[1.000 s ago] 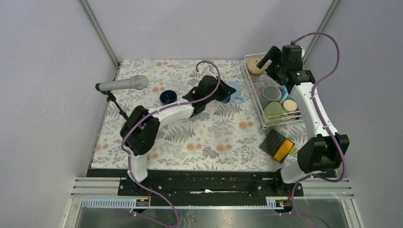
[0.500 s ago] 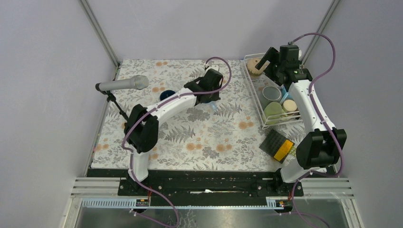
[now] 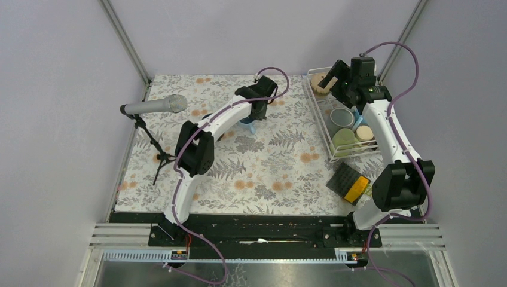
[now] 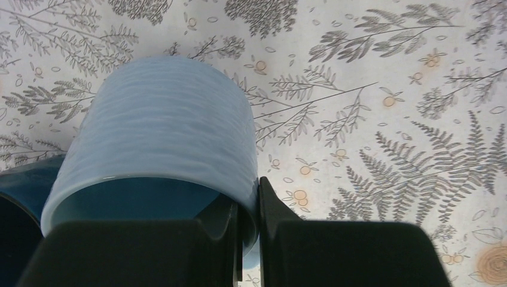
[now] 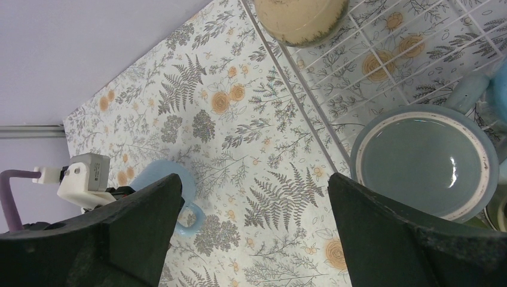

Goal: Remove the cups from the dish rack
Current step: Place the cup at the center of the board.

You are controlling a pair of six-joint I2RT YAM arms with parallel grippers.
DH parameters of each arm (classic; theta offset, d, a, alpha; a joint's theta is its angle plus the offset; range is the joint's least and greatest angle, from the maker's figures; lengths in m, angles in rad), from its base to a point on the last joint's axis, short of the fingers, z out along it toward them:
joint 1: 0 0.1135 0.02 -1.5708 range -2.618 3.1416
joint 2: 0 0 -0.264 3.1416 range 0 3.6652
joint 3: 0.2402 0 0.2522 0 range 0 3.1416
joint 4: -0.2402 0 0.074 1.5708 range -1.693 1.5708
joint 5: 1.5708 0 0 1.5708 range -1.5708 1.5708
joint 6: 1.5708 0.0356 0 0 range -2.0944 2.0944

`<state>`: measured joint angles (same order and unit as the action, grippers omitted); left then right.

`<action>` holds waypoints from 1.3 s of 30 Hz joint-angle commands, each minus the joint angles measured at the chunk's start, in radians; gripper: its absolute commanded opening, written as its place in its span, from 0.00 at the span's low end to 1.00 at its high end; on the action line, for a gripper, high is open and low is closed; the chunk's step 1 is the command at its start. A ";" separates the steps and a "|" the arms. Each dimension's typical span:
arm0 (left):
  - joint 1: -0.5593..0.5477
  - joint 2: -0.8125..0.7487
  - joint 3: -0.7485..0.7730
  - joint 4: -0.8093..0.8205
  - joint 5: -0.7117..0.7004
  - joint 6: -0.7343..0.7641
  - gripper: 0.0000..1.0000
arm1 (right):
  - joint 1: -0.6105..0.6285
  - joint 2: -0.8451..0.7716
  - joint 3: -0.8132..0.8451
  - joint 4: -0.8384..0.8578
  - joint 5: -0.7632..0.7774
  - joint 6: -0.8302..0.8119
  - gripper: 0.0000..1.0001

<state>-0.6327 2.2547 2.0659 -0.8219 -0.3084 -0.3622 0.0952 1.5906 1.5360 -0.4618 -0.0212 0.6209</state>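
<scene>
My left gripper (image 4: pixel 250 224) is shut on the rim wall of a light blue mug (image 4: pixel 161 131), one finger inside and one outside. The mug is low over the floral cloth, beside a dark blue mug (image 4: pixel 18 200). From above, the light blue mug (image 3: pixel 247 123) shows under my left gripper (image 3: pixel 251 115). The white wire dish rack (image 3: pixel 330 139) stands at the right with a tan mug (image 3: pixel 323 82), a metallic grey mug (image 3: pixel 342 116) and a green mug (image 3: pixel 344 141). My right gripper (image 5: pixel 254 233) is open and empty above the rack's far end (image 3: pixel 330 78).
A microphone (image 3: pixel 154 107) on a small stand is at the table's left. A black-and-orange square pad (image 3: pixel 350 182) lies in front of the rack. The right wrist view shows the rack's wire edge (image 5: pixel 299 101) and the grey mug (image 5: pixel 427 158).
My left arm has carried the light blue mug leftward, away from the rack, to beside the dark blue mug. My right gripper has stayed open over the rack's far end.
</scene>
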 commanded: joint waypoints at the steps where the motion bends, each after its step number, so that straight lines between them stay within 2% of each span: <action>1: 0.022 -0.047 0.039 0.026 -0.059 0.013 0.00 | 0.012 0.002 0.039 0.018 -0.021 -0.006 1.00; 22: 0.079 -0.076 -0.077 0.077 -0.039 0.007 0.00 | 0.028 0.022 0.039 0.029 -0.026 -0.001 1.00; 26: 0.087 -0.077 -0.091 0.089 -0.029 -0.004 0.09 | 0.032 0.026 0.042 0.029 -0.026 -0.002 1.00; 31: 0.091 -0.085 -0.112 0.108 -0.028 -0.012 0.29 | 0.032 0.029 0.045 0.029 -0.026 -0.003 1.00; 39: 0.093 -0.085 -0.116 0.122 -0.058 -0.012 0.42 | 0.036 0.031 0.046 0.029 -0.028 -0.007 1.00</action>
<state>-0.5339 2.2444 1.9545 -0.7284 -0.3374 -0.3702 0.1181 1.6131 1.5364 -0.4583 -0.0452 0.6220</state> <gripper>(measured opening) 0.389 0.994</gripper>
